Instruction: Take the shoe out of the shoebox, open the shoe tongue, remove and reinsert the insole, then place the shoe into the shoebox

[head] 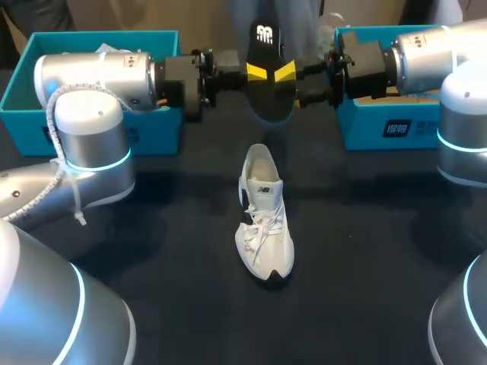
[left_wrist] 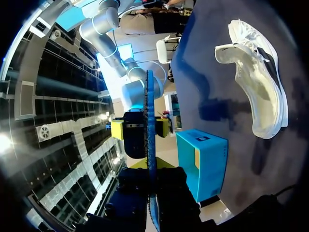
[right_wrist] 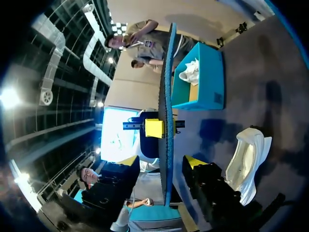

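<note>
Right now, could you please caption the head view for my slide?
Left gripper holds a black shoe insole aloft, right gripper open around it, above a white laced sneaker.

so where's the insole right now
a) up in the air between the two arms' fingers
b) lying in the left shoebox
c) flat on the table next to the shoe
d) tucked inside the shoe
a: the insole hangs above the table, pinched by the left gripper with the right gripper fingers either side of it, while the shoe stands on the table below.
</note>
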`<move>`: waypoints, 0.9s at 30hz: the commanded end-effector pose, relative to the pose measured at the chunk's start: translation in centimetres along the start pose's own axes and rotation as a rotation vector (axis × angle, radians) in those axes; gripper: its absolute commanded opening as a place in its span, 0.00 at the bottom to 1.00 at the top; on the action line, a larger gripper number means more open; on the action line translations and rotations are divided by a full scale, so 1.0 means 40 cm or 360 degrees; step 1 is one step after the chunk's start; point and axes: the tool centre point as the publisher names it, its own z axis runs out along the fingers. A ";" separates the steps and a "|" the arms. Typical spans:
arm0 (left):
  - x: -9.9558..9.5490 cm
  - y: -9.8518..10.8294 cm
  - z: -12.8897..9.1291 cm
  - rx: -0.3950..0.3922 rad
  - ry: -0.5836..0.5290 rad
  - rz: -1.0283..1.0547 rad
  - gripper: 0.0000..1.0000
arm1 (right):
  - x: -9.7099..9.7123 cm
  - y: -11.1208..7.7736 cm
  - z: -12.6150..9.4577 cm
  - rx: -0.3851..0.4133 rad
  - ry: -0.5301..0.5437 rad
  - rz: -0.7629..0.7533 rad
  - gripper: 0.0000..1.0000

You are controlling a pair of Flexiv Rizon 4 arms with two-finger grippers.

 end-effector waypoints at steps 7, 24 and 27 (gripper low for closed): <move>-0.006 -0.007 0.019 0.0014 -0.0018 -0.0007 0.00 | 0.000 0.018 0.011 0.0026 0.0000 0.0003 0.39; -0.014 -0.021 0.024 -0.0022 -0.0059 -0.0025 0.00 | -0.005 0.015 0.036 0.0057 0.0024 0.0002 0.22; -0.015 -0.021 0.025 -0.0022 -0.0060 -0.0021 0.00 | -0.006 0.014 0.037 0.0058 0.0029 0.0003 0.16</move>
